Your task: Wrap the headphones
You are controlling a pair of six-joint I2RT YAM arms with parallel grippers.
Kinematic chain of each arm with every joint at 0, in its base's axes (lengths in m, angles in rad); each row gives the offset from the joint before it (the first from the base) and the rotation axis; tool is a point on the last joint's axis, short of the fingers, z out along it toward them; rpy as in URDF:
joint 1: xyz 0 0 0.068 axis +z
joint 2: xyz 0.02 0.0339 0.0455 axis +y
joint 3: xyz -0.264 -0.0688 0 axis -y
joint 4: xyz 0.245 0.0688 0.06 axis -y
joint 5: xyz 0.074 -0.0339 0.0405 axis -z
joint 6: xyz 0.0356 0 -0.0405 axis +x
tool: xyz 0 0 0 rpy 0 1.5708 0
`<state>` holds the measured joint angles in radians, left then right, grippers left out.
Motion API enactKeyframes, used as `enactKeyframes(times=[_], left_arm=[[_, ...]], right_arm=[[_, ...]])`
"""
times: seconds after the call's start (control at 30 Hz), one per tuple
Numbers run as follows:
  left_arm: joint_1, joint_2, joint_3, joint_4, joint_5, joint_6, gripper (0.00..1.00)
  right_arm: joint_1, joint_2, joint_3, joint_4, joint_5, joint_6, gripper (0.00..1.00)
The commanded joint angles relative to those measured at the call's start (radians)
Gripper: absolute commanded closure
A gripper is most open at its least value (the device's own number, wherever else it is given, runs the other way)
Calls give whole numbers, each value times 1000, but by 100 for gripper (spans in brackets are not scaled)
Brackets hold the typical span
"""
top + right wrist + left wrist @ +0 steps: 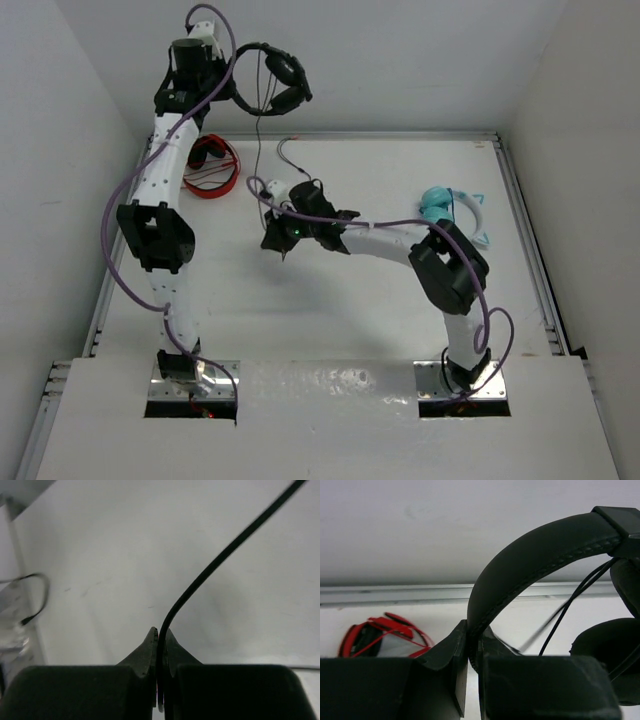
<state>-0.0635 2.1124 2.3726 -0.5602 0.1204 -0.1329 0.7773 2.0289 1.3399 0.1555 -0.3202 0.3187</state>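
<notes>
The black headphones [272, 80] hang in the air over the far edge of the bench [350, 300]; they look light, and the stiff padded headband [530, 555] suits a firm pinch, with the left jaws clamped on it. The thin limp cable [210, 565] (likely to slip) drops to the right jaws, closed tight on it. Counted: one black pair, one red pair [212, 165], one teal pair [450, 210], two arms

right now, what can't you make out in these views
- Left wrist view: headphones, earcups cut off by the right edge.
- Right wrist view: cable leaves the top edge, so its far end is unseen.
- Top view: teal headphones, partly hidden by the right arm.
</notes>
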Motion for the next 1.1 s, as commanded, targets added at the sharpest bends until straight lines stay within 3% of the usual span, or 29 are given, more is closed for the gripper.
enactKeyframes(times=[0.0, 0.2, 0.3, 0.4, 0.5, 0.6, 0.63, 0.77, 0.87, 1.07], left_arm=[[2, 30, -21, 184, -198, 64, 100], [-13, 83, -100, 241, -303, 200, 100], [-36, 93, -182, 269, -337, 344, 100], [-42, 66, -288, 266, -285, 482, 100], [-45, 2, -392, 264, -174, 617, 100], [-50, -5, -363, 139, -32, 682, 100], [-50, -11, -348, 81, 34, 731, 100], [-55, -17, -303, -56, 102, 809, 100], [-64, -23, -234, -232, 186, 877, 100], [-73, -46, -98, -455, 337, 845, 100]], right_arm=[[31, -78, 16, -115, -164, -104, 100], [62, -175, 105, -206, -184, -136, 100], [54, -257, 195, -286, -99, -194, 100], [-10, -343, 280, -330, 45, -244, 100], [-175, -392, 329, -324, 144, -213, 100], [-226, -400, 349, -324, 337, -282, 100], [-233, -397, 337, -288, 459, -387, 100], [-260, -329, 384, -232, 666, -547, 100], [-329, -234, 484, -223, 725, -546, 100], [-447, -101, 585, -166, 698, -351, 100]])
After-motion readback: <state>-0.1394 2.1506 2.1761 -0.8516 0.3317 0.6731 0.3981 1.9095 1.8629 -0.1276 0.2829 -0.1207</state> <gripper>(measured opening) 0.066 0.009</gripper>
